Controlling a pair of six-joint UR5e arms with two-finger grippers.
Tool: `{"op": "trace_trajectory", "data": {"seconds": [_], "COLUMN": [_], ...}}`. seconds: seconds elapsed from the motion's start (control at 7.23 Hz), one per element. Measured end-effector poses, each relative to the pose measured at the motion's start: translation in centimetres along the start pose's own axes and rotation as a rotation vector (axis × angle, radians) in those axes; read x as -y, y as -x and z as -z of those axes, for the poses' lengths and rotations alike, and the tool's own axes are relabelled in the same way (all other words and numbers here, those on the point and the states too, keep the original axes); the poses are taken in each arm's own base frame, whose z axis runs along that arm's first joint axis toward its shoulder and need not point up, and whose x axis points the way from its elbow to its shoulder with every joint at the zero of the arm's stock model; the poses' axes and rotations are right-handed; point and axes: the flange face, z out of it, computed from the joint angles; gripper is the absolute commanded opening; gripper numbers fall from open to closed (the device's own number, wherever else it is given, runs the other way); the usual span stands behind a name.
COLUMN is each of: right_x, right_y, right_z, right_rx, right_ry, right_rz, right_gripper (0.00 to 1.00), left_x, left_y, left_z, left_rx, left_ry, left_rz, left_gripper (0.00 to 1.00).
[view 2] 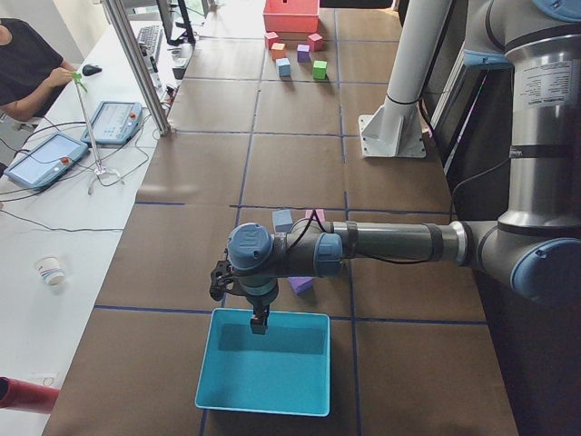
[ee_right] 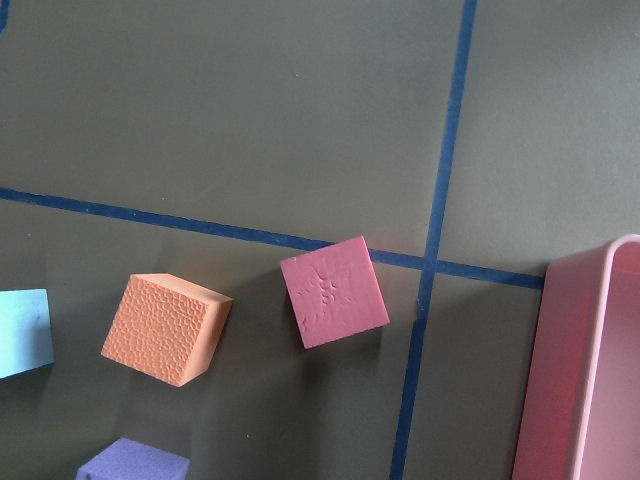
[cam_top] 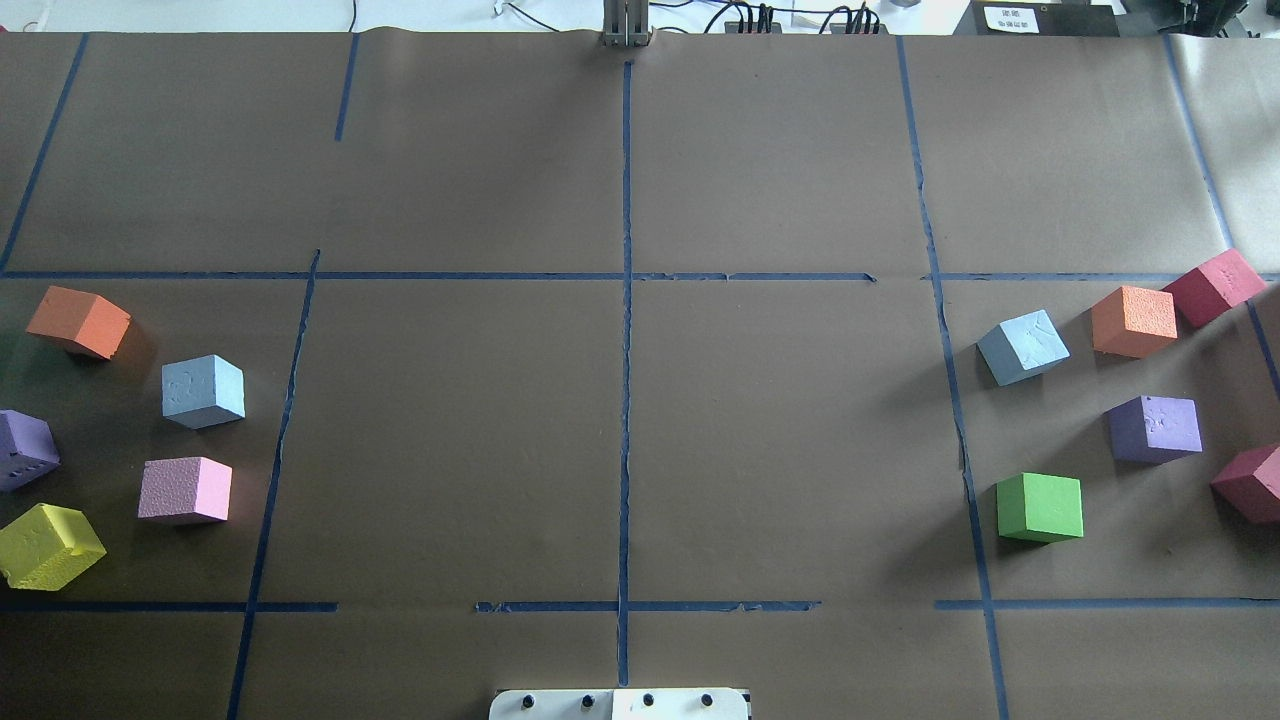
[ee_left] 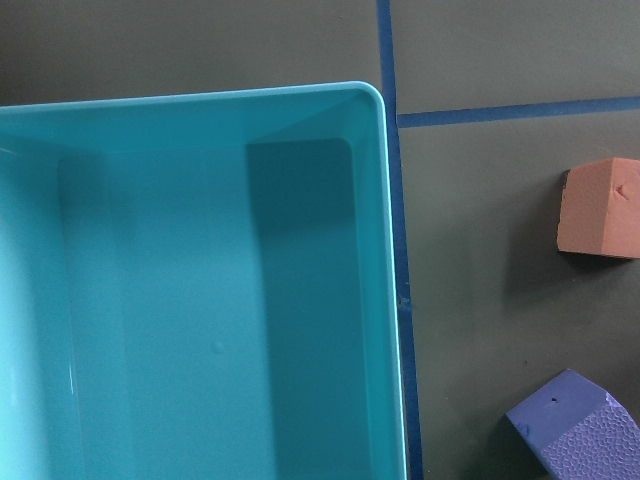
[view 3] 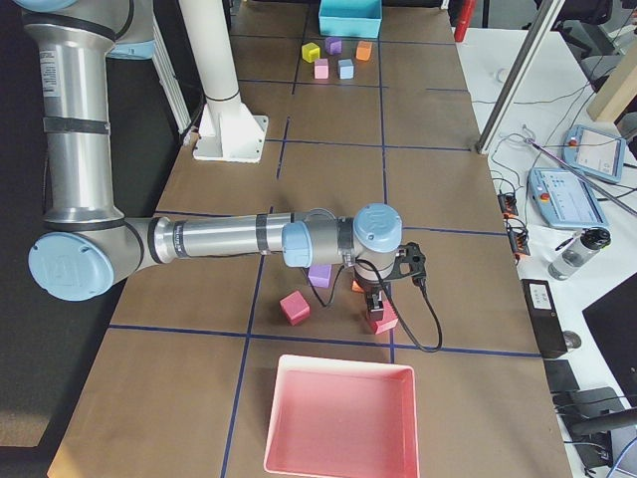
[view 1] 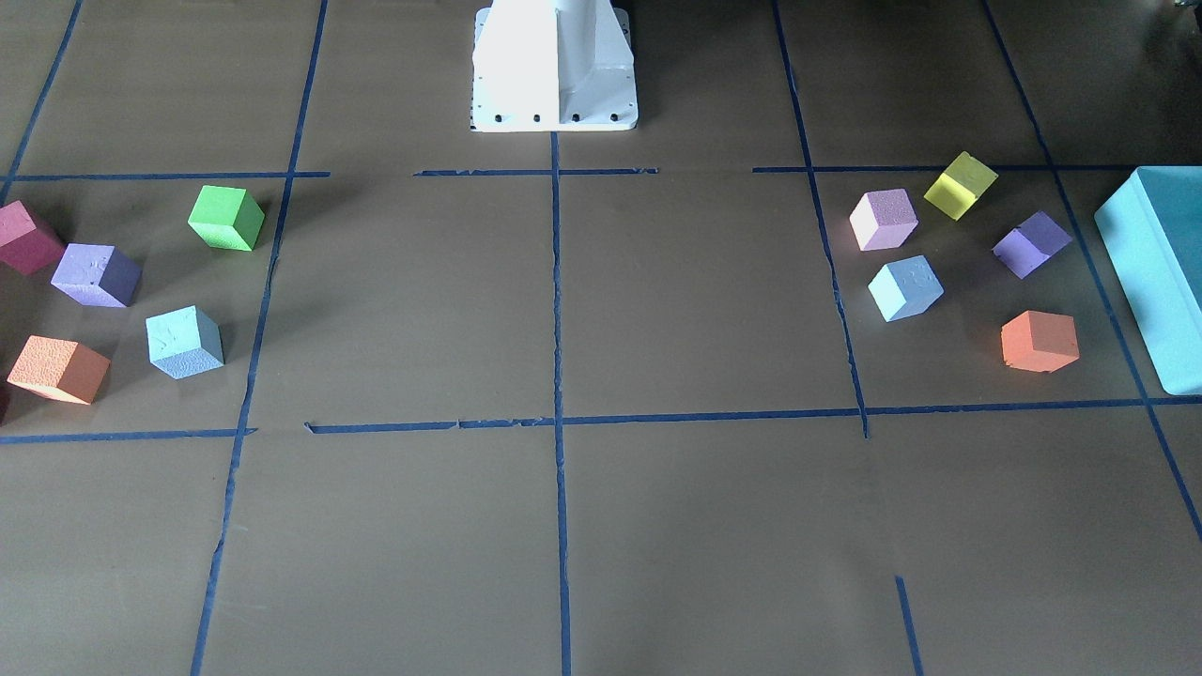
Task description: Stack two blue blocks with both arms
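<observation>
One pale blue block (cam_top: 203, 391) lies on the left side of the table, also seen in the front view (view 1: 905, 288). The other blue block (cam_top: 1022, 346) lies on the right side, also in the front view (view 1: 185, 342) and at the left edge of the right wrist view (ee_right: 20, 330). The two are far apart, each among other cubes. My left gripper (view 2: 260, 325) hangs over the teal box (view 2: 268, 359). My right gripper (view 3: 376, 304) hangs over a crimson cube (ee_right: 333, 305). Both show only in the side views, so I cannot tell if they are open or shut.
Orange (cam_top: 78, 321), purple (cam_top: 22, 449), pink (cam_top: 186, 490) and yellow (cam_top: 48, 545) cubes surround the left blue block. Orange (cam_top: 1133, 320), crimson (cam_top: 1213, 286), purple (cam_top: 1155, 428) and green (cam_top: 1039, 507) cubes surround the right one. A pink tray (view 3: 338, 418) lies at the right end.
</observation>
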Motion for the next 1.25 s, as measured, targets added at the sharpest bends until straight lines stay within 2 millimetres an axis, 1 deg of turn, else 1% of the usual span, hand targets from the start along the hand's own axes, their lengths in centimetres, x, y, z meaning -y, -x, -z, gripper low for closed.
{"op": "trace_trajectory", "data": {"seconds": [0.28,0.42,0.55,0.69,0.83,1.11,1.25], "right_x": [1.0,1.4,2.0,2.3,2.4,2.1,1.9], "right_y": [1.9,3.5,5.8,8.5,11.3,17.0,19.2], "right_z": [-1.1,-1.7,-2.4,-3.7,-5.3,-9.6,-11.4], "right_rx": [0.009,0.016,0.030,0.054,0.077,0.084,0.072], "right_ry": [0.015,0.013,-0.011,-0.040,-0.059,-0.060,-0.058], "right_rz": [0.017,-0.007,-0.047,-0.085,-0.121,-0.155,-0.145], "right_gripper": [1.00,1.00,1.00,1.00,1.00,1.00,1.00], "left_x": [0.1,0.0,0.0,0.0,0.0,0.0,0.0], "left_y": [-0.1,-0.1,-0.1,-0.1,-0.1,-0.1,-0.1], "left_z": [0.2,0.2,0.2,0.2,0.2,0.2,0.2], "left_rx": [0.001,0.001,0.001,0.001,0.001,0.001,0.001], "left_ry": [-0.010,-0.011,-0.012,-0.012,-0.012,-0.012,-0.012], "left_rz": [-0.006,-0.007,-0.007,-0.007,-0.008,-0.009,-0.009], "left_gripper": [1.00,1.00,1.00,1.00,1.00,1.00,1.00]}}
